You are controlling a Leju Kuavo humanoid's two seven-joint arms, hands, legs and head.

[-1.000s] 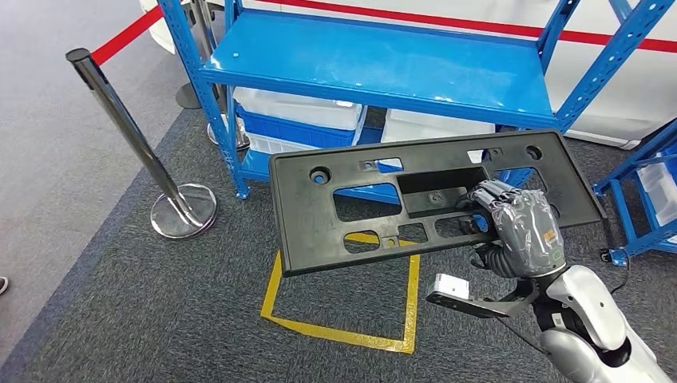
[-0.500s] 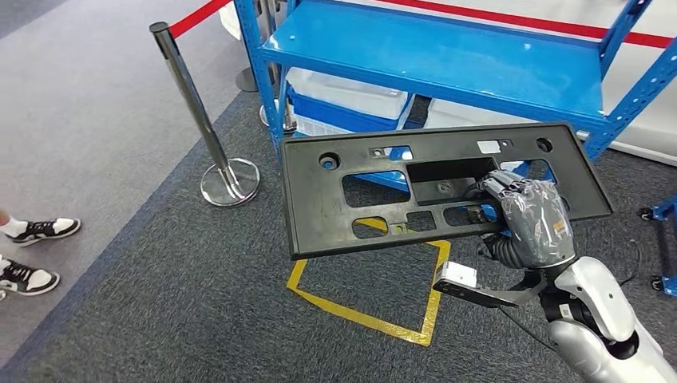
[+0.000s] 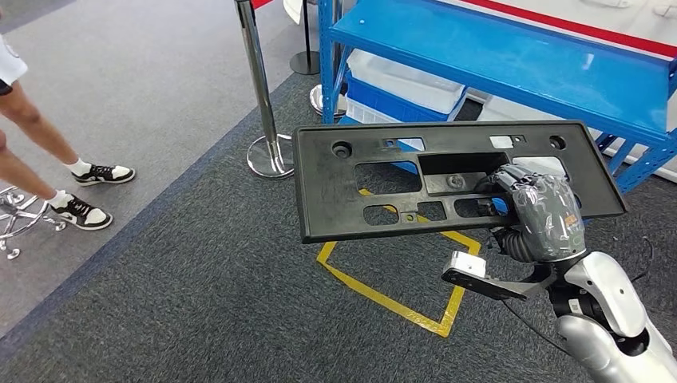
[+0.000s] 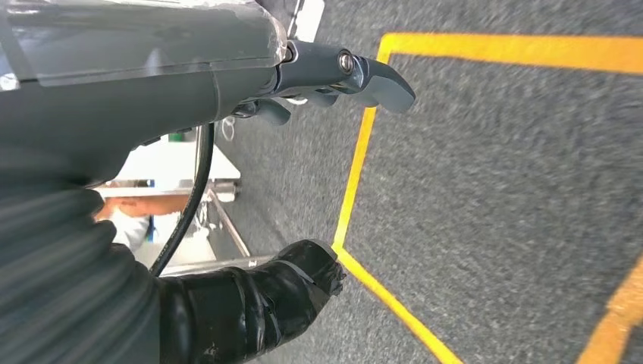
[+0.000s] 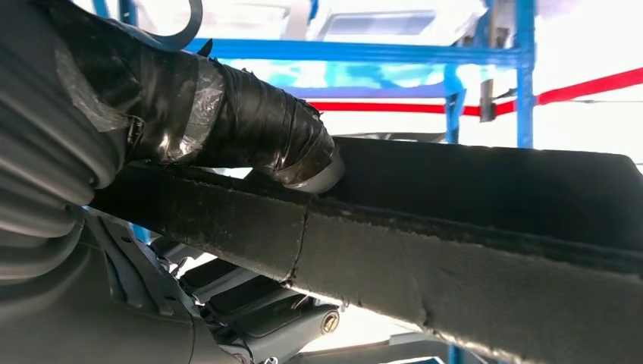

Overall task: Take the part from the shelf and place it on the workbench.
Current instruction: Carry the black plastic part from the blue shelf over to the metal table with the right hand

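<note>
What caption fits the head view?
Right hand holds the black part above the carpet, before the blue shelf.

part (image 3: 375, 191): matt black plastic, rough and fuzzy along the edge seen from the right wrist
right hand (image 3: 541, 217): grey, wrapped in glossy clear film and shiny black tape
shelf (image 3: 511, 60): glossy blue painted metal
stanchion post (image 3: 259, 88): polished chrome, mirror-bright base
floor (image 3: 176, 303): coarse dark grey carpet, smooth yellow tape lines
bins (image 3: 403, 80): whitish plastic

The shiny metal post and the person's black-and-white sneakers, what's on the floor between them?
In the head view, just bare floor: dark carpet by the shiny metal post, then smooth grey floor up to the black-and-white sneakers.
</note>
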